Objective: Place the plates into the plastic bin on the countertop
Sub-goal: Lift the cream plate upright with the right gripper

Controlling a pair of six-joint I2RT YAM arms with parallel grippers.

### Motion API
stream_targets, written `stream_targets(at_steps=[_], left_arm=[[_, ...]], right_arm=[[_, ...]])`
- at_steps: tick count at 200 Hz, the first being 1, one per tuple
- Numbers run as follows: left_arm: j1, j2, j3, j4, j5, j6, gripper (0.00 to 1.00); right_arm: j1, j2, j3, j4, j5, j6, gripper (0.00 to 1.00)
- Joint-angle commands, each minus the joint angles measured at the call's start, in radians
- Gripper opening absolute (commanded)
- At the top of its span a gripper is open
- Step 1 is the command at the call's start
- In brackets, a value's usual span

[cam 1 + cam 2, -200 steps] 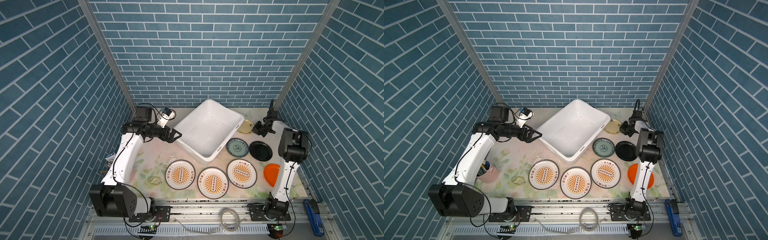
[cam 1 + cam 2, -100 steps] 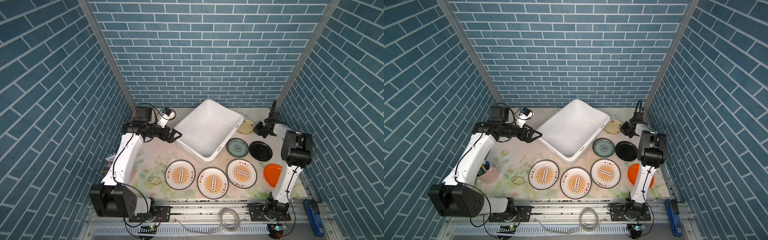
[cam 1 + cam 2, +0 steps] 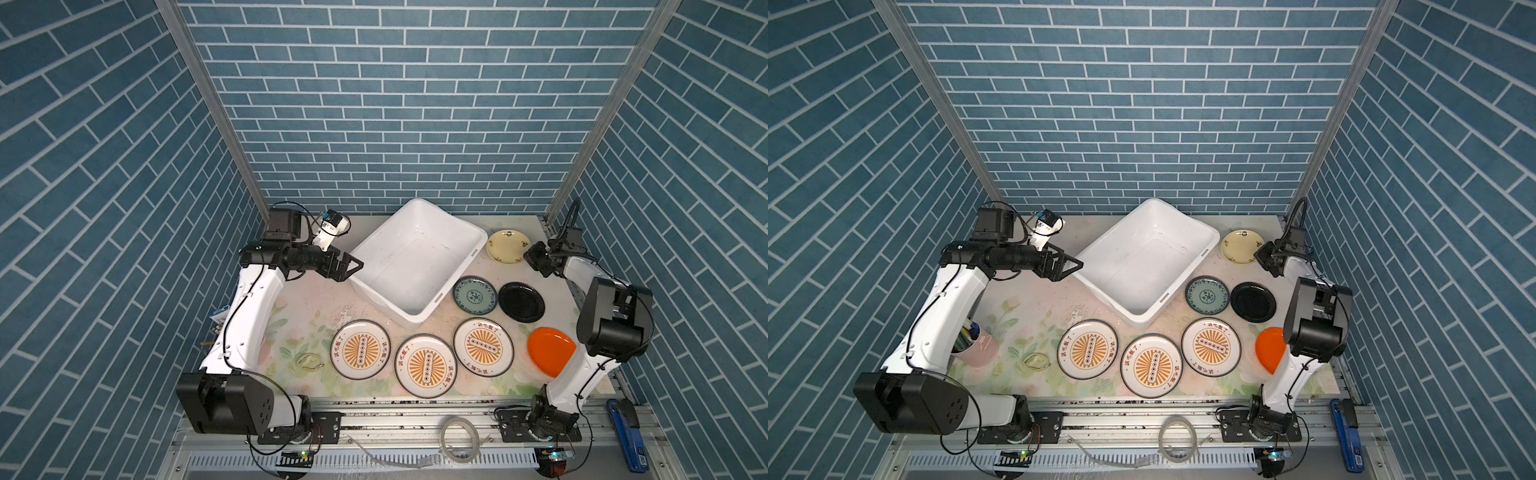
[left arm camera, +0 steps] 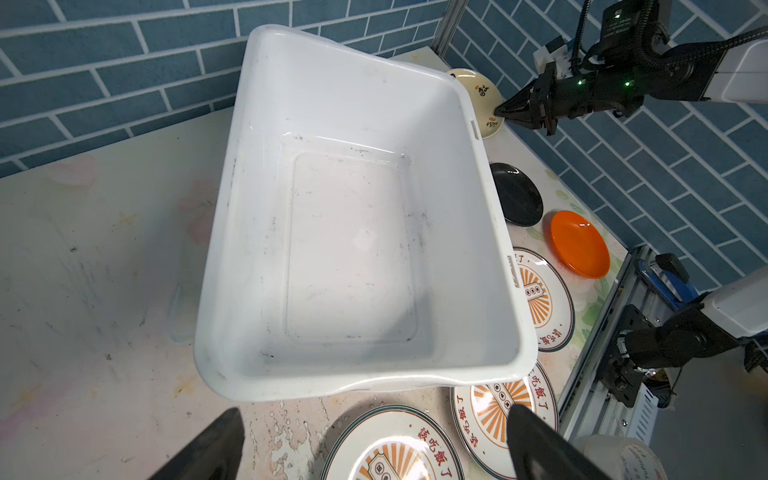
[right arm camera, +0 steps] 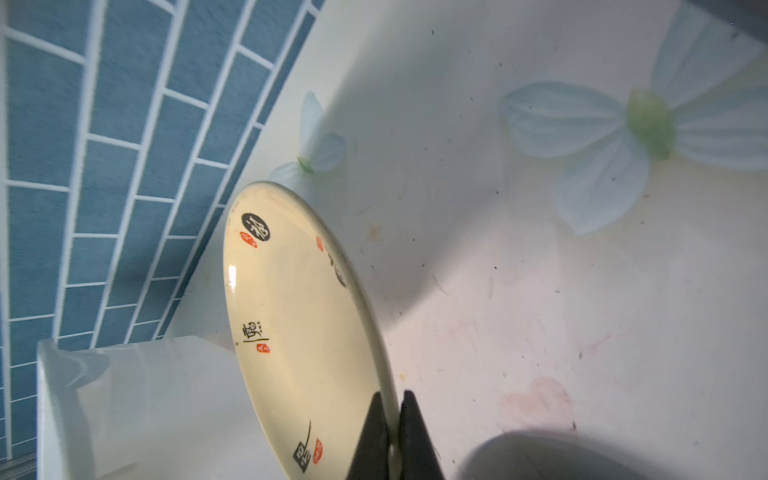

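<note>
- The right gripper (image 5: 392, 440) pinches the rim of the pale yellow plate (image 5: 299, 332), just beside the white plastic bin (image 3: 415, 257).
- The left gripper (image 4: 370, 444) is spread wide, empty, at the bin's other edge.

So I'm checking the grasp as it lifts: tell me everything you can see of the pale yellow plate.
The pale yellow plate is small, round and glossy, ceramic by its look, with black brush characters and small red seal marks around its rim. It sits near the back wall, just right of the plastic bin in both top views. The right gripper is shut on its rim edge, one finger on each face. It is lifted off the countertop.
</note>
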Motion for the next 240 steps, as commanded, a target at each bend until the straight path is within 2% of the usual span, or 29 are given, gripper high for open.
stream_targets(at_steps=[1, 124, 240], left_arm=[[-0.005, -0.011, 0.019, -0.034, -0.007, 0.003, 1.00], [-0.005, -0.084, -0.032, -0.001, 0.011, 0.001, 1.00], [-0.005, -0.172, -0.098, 0.054, 0.052, -0.026, 1.00]], right_arm=[[-0.007, -0.083, -0.043, 0.049, 0.021, 0.037, 0.00], [-0.046, -0.354, -0.161, 0.007, 0.092, 0.015, 0.00], [-0.045, -0.609, -0.212, -0.080, 0.036, -0.011, 0.00]])
